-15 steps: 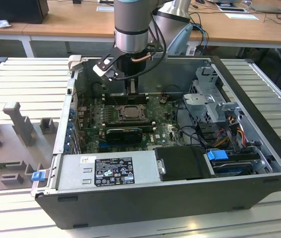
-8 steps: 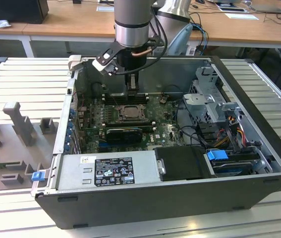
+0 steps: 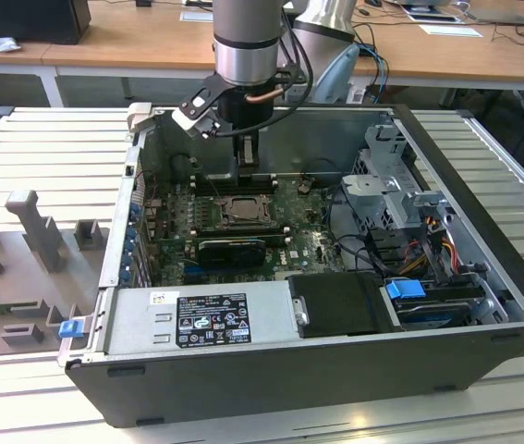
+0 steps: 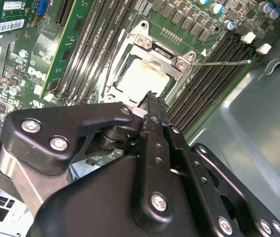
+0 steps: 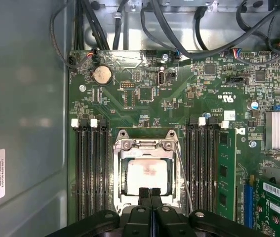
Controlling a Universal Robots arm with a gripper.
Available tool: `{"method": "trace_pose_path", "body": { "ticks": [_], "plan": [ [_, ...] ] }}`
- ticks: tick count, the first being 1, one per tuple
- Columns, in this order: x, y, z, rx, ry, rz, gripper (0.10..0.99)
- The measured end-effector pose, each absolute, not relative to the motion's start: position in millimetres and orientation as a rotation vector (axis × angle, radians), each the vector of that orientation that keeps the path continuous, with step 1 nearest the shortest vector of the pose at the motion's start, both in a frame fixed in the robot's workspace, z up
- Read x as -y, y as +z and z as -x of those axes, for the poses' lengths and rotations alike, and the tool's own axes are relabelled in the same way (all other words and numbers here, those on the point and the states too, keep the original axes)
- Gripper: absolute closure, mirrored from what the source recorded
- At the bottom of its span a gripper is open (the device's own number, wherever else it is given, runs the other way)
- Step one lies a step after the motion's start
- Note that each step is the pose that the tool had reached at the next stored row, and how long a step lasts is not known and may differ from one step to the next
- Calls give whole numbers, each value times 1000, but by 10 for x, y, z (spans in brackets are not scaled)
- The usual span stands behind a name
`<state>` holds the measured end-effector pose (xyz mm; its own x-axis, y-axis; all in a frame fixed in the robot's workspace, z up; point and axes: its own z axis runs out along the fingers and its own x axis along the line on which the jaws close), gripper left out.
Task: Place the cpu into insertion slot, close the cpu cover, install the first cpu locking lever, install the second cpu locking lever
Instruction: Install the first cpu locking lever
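Beige-silver and flat, the cpu lay square inside the cut-out of the thin silver metal cpu cover, on the green motherboard between ribbed black memory slots. My gripper hung just over the cover's edge, matte black fingers pressed together, clasping nothing.

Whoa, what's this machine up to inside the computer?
A robot arm reaches into an open computer case. Its claw, shut and holding nothing, hangs right over the edge of the cpu. The cpu already sits on the motherboard, with the cpu cover lying down around it.
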<state>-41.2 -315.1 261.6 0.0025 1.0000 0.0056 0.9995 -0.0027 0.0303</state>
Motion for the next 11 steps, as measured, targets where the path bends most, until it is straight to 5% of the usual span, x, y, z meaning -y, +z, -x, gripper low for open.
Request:
{"method": "trace_pose_path", "body": {
  "ticks": [11],
  "plan": [
    [3151,2710,411,-2206,40,-2212,980]
  ]
}}
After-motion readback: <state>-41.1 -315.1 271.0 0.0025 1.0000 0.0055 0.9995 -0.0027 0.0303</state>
